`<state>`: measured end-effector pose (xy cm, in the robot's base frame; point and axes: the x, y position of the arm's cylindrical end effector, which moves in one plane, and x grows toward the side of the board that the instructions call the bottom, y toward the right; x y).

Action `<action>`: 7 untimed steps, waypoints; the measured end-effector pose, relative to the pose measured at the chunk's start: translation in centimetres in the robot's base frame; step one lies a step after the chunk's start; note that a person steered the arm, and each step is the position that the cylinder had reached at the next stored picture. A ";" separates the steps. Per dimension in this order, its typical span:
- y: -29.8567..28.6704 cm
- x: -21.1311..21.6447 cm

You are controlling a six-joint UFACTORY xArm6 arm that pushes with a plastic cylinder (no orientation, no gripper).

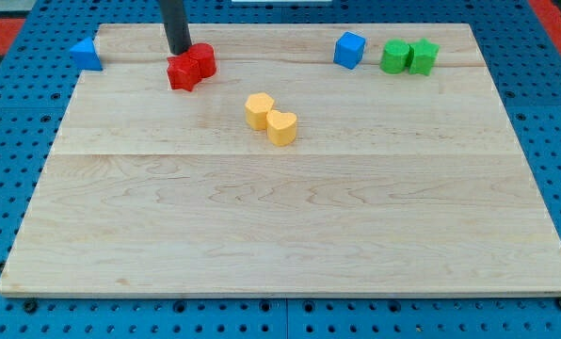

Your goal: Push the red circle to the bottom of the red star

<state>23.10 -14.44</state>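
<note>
Two red blocks sit touching near the view's top left. The left one (182, 72) looks like the red star and the right one (202, 60) looks like the red circle, but their shapes are hard to make out. The circle lies to the upper right of the star. My tip (179, 52) is at the end of the dark rod, right above the star and just left of the circle, touching or nearly touching both.
A blue triangle (87, 55) lies at the board's top left edge. A blue cube (350, 49) and two green blocks (394, 56) (424, 56) sit at the top right. Two yellow blocks (259, 109) (281, 126) touch near the middle. The wooden board (280, 226) rests on a blue pegboard.
</note>
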 end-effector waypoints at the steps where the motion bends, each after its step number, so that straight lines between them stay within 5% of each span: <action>1: 2.8 1.0; 2: 2.9 8.7; 3: 2.8 10.7; 4: 3.3 7.9; 6: 12.3 12.5; 7: 9.3 12.7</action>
<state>35.84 -5.13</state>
